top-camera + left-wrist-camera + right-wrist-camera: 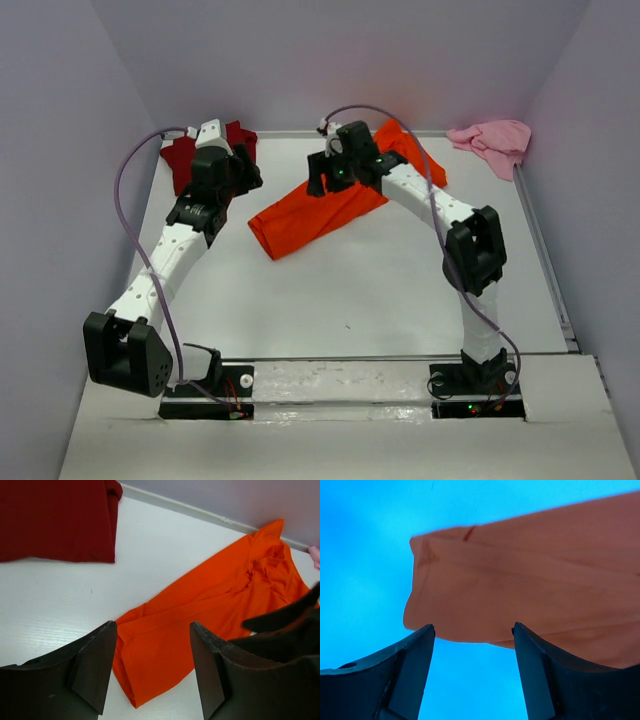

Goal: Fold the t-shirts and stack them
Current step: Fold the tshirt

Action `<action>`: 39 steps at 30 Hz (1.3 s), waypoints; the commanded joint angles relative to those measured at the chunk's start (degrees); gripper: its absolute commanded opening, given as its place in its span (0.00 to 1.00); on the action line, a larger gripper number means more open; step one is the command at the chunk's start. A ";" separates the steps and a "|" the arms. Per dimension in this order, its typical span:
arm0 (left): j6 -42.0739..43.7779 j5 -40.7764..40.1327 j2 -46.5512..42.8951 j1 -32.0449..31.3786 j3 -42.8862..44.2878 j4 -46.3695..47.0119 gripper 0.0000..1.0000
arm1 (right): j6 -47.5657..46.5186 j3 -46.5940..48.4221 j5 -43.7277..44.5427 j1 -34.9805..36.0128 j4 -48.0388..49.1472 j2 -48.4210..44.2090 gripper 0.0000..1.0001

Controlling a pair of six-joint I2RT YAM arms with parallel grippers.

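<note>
Overhead, the light is even and soft: the white surface [400, 300] glows bright, and the arms [170, 250] throw only faint, blurred shadows. The left wrist view is crisp on the cloth, with the dark left pincer [153, 627] a touch soft up close. The right wrist view is badly tinted: the surface reads vivid blue, the orange shirt [530, 580] is washed to salmon, and the right pincer [472, 630] is nearly a silhouette.
</note>
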 commanded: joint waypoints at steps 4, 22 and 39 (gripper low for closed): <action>1.04 -2.92 -3.83 0.90 -0.29 3.83 0.70 | 4.70 -1.81 -8.23 6.41 6.90 8.20 0.70; 0.60 -1.25 -3.48 2.48 -0.20 3.75 0.70 | 9.27 5.49 -14.04 13.27 10.59 17.96 0.70; 0.95 -0.99 -3.84 2.57 -0.20 3.75 0.70 | 12.43 -8.90 -15.37 13.80 13.93 16.40 0.68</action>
